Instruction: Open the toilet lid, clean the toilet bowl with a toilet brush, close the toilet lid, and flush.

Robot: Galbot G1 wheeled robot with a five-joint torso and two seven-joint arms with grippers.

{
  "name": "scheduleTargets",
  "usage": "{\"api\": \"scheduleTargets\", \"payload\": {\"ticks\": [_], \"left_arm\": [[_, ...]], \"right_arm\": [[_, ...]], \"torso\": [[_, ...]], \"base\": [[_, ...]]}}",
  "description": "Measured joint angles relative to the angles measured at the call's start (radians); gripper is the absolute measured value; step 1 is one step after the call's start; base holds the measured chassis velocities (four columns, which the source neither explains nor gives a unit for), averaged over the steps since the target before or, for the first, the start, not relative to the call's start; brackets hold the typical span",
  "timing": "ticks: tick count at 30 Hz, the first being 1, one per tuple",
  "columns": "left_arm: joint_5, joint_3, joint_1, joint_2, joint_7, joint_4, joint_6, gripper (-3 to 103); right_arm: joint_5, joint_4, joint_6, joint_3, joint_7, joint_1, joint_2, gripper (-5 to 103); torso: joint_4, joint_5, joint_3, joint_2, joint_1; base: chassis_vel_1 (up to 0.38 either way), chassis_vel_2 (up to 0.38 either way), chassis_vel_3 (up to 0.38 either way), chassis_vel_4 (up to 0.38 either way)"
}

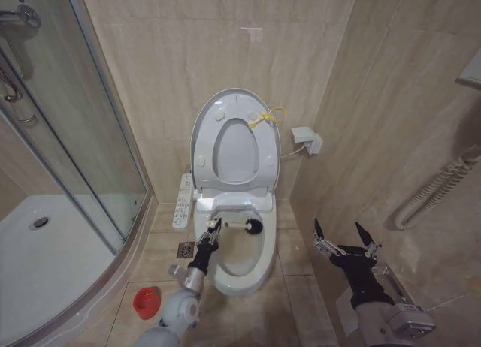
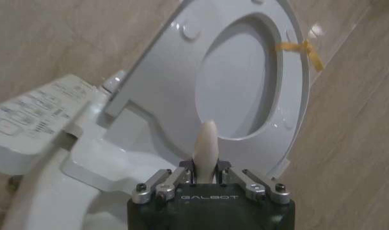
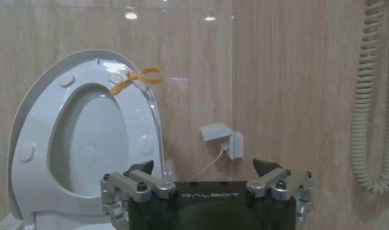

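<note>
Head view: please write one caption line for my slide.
Left gripper holds the toilet brush over the toilet bowl, toilet lid raised; right gripper waits open beside.

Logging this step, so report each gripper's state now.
Left gripper: shut on the toilet brush, over the toilet bowl.
Right gripper: open, holding nothing.

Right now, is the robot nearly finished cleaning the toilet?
Not yet. The toilet lid is already up. The left gripper holds the toilet brush over the toilet bowl, so scrubbing is underway. The right gripper waits open. Closing the lid and flushing remain.
</note>
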Motion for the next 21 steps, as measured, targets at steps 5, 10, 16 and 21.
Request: {"api": "scheduleTargets", "payload": {"ticks": [5,10,16,21], "left_arm": [[0.038,-0.054,0.088,0.035,0.025,-0.074,-0.013,22],[0.04,-0.066,0.107,0.062,0.033,-0.106,-0.013,22],[0.045,-0.062,0.061,0.052,0.037,-0.082,-0.028,22],[0.051,-0.042,-0.013,0.031,0.059,0.009,-0.045,22]], "right_arm": [[0.0,0.0,0.0,0.0,0.0,0.0,0.0,100],[0.0,0.0,0.0,0.0,0.0,0.0,0.0,100],[0.0,0.0,0.0,0.0,0.0,0.0,0.0,100],[0.0,0.0,0.0,0.0,0.0,0.0,0.0,100]], "torso": [[0.0003,0.0,0.0,0.0,0.0],[0.0001,0.0001,0.0,0.0,0.0],[-0.0001,0.0,0.0,0.0,0.0],[0.0001,0.0,0.0,0.0,0.0]], "base": [[0.0,0.0,0.0,0.0],[0.0,0.0,0.0,0.0],[0.0,0.0,0.0,0.0],[0.0,0.0,0.0,0.0]]}}
